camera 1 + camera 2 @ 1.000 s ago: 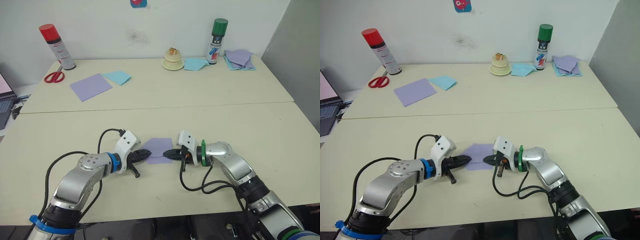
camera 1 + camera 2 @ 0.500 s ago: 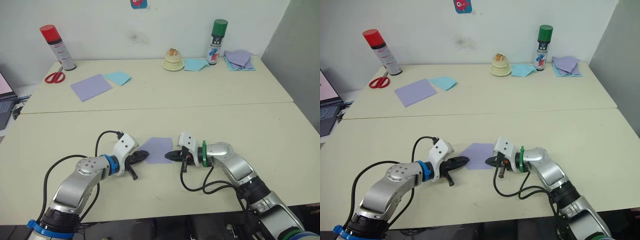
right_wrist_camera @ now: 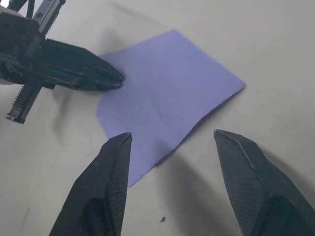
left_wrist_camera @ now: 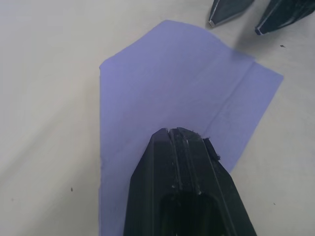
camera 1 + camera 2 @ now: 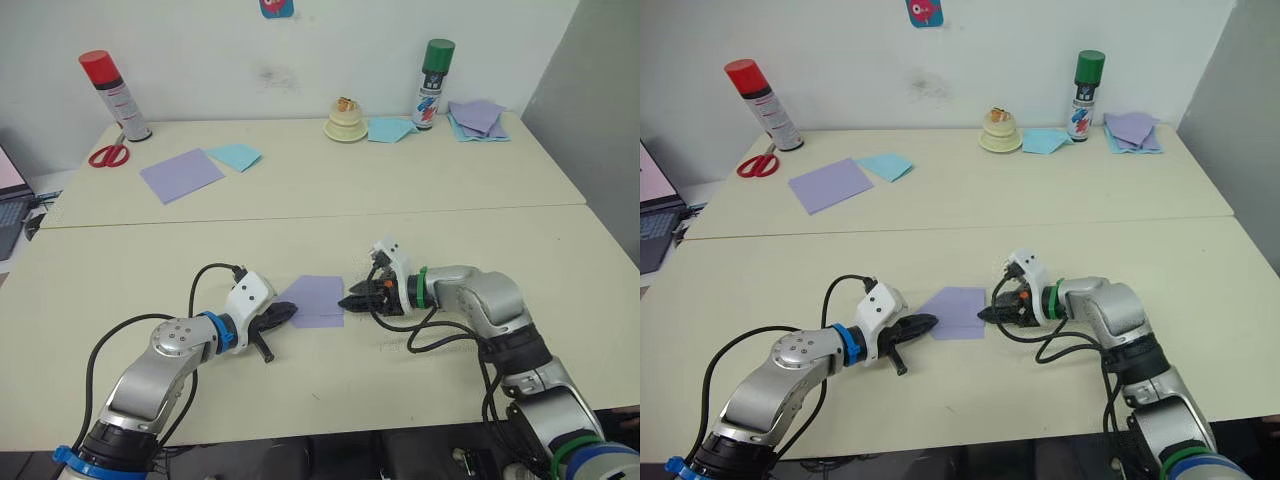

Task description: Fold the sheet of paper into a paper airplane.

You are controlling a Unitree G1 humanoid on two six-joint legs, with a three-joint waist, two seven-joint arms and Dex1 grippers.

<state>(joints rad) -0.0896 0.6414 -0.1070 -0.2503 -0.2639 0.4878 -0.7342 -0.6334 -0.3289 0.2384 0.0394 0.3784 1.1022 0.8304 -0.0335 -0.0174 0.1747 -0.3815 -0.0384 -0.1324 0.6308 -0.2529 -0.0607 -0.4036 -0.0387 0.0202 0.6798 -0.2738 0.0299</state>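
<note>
Lying flat on the table (image 5: 560,250), the sheet of paper (image 5: 316,299), left gripper (image 5: 290,311) closed (tips pressing its corner), right gripper (image 5: 348,302) spread wide beside it.

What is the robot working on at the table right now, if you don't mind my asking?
It is folding a lavender sheet of paper that lies flat on the near table. The left gripper, jaws shut, presses its tip on the sheet's left side. The right gripper sits at the sheet's right edge with its jaws open, holding nothing. The sheet shows a crease and one folded corner, but it is far from an airplane. Spare sheets, scissors and spray cans sit on the far table.
</note>
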